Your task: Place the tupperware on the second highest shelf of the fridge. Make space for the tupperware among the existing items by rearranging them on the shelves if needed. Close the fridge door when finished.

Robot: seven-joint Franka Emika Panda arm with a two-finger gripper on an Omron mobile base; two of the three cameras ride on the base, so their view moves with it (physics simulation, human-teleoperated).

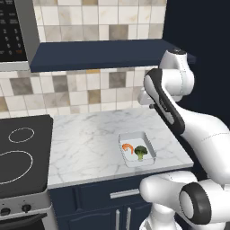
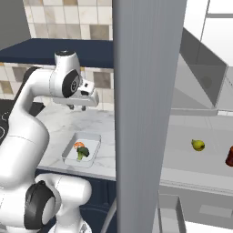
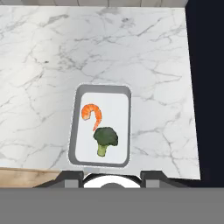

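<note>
The tupperware (image 1: 137,149) (image 2: 82,151) (image 3: 100,127), a shallow translucent tray holding an orange shrimp and a green broccoli floret, rests on the marble counter (image 1: 90,134) near its front right corner. My gripper (image 2: 77,107) (image 3: 113,177) hangs open well above the tray, pointing down at it, with nothing between its fingers. The fridge door (image 2: 145,113) stands open and edge-on to the right of the counter. Inside, a pale grey shelf (image 2: 182,161) carries a yellow-green fruit (image 2: 197,145) and a dark red bottle (image 2: 230,157). I cannot tell whether this is the second highest shelf.
A black cooktop (image 1: 22,152) adjoins the counter on the left, below a microwave (image 1: 9,31). A navy ledge (image 1: 99,54) juts out from the tiled wall above the counter. Dark navy cabinets (image 1: 99,202) run below.
</note>
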